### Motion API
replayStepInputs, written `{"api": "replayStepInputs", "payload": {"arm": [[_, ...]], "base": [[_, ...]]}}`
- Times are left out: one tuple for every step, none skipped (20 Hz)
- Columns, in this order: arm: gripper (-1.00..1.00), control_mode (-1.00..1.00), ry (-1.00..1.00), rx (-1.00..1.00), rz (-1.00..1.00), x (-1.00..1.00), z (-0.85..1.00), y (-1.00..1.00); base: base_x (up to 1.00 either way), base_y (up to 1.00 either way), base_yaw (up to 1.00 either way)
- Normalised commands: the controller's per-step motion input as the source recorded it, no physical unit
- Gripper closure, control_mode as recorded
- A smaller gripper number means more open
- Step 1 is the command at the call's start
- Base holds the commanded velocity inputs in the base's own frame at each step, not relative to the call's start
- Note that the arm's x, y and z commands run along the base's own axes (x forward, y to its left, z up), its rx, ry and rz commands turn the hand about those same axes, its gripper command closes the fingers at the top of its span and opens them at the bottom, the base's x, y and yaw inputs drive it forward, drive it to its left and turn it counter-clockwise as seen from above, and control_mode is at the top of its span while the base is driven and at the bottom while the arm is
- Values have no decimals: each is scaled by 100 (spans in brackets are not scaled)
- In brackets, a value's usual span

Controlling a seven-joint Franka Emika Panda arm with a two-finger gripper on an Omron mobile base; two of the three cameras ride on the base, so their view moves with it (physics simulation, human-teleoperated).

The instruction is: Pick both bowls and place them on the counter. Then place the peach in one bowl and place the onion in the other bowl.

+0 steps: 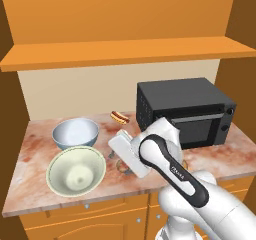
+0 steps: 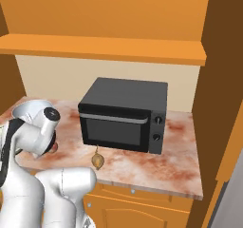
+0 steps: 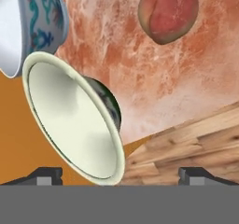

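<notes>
Both bowls stand on the marbled counter (image 1: 35, 149): the deep white bowl with blue pattern (image 1: 75, 132) at the back left and the wider cream bowl (image 1: 76, 171) in front of it. In the hand view the cream bowl (image 3: 74, 120) with its dark green foot and the patterned bowl (image 3: 32, 22) lie to the left. The peach (image 3: 168, 13) rests on the stone at the upper right. My gripper (image 3: 121, 176) is open, its fingertips (image 3: 44, 175) wide apart and holding nothing. It hovers just right of the cream bowl (image 1: 120, 163). The onion (image 2: 97, 160) lies in front of the microwave.
A black microwave (image 1: 185, 111) takes up the right part of the counter. A small hot dog in a bun (image 1: 119, 117) lies near the back wall. An orange wooden shelf (image 1: 125, 51) runs overhead. The counter's front edge is close below the bowls.
</notes>
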Motion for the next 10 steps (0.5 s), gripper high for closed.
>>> {"api": "replayStepInputs", "payload": {"arm": [[-100, -100, 0, -1, 0, -34, 38, -55], [-100, -100, 0, -1, 0, -34, 35, -58], [-100, -100, 0, -1, 0, -36, 33, -58], [-100, -100, 0, -1, 0, -35, 32, -55], [-100, -100, 0, -2, 0, -33, 34, -54], [-100, -100, 0, -4, 0, -27, 33, -49], [-100, -100, 0, -7, 0, -22, 37, -48], [-100, -100, 0, -9, 0, -17, 38, -47], [-100, -100, 0, -11, 0, -14, 39, -45], [-100, -100, 0, -12, 0, -13, 40, -45]], "base": [[0, 0, 0], [0, 0, 0], [0, 0, 0], [0, 0, 0], [0, 0, 0], [0, 0, 0], [0, 0, 0], [0, 0, 0], [0, 0, 0], [0, 0, 0]]}}
